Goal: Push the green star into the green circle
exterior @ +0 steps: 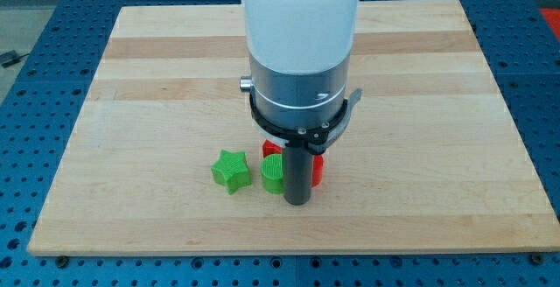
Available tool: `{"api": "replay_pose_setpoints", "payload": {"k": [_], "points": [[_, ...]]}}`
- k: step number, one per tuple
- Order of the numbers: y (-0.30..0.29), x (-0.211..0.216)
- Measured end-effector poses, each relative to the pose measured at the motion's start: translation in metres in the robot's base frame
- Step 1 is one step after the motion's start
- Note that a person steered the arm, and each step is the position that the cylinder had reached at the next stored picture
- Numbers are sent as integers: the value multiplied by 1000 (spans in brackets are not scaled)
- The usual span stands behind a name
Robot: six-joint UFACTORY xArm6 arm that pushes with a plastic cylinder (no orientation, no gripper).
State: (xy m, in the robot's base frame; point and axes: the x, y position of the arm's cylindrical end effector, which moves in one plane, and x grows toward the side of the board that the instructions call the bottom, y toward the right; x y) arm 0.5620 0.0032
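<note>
The green star (230, 171) lies on the wooden board (157, 77) at the lower middle, to the view's left of the green circle (273, 174). A small gap separates the two. My tip (298, 202) rests on the board just right of and slightly below the green circle, close against it. The rod hides part of what is behind it.
Two red blocks sit behind the rod: one (270, 150) just above the green circle, the other (318, 170) to the rod's right; their shapes are partly hidden. The arm's white and grey body (300, 51) covers the board's upper middle.
</note>
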Motion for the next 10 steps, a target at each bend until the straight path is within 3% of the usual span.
{"api": "replay_pose_setpoints", "payload": {"k": [1, 2, 4, 6, 8, 9, 10], "points": [[-4, 35], [-45, 55], [-141, 5], [-117, -25], [-83, -25], [-90, 8], [-35, 44]]}}
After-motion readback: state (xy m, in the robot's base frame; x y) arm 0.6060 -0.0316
